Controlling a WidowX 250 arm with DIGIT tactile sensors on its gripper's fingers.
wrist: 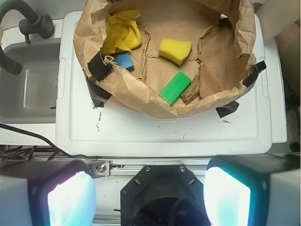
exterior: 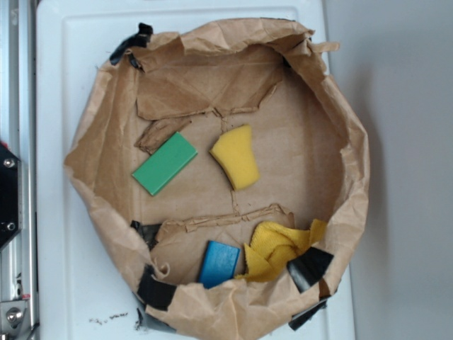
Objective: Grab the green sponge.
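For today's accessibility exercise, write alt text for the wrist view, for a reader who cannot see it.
A green sponge lies flat in a crumpled brown paper basin on a white tray. A yellow sponge, a blue block and a yellow cloth are also in the basin. The gripper's open fingers frame the bottom edge, far from everything.

sponge (exterior: 164, 163) inside paper bag (exterior: 357, 177)

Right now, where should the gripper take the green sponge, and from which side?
Probably from straight above, closing across the green sponge's short width at its middle. It lies flat on the paper liner, turned diagonally, so the open gripper would need to rotate to match its long edges. A torn paper flap lies near its upper end; the middle of both long edges looks clear, and the yellow sponge sits apart.
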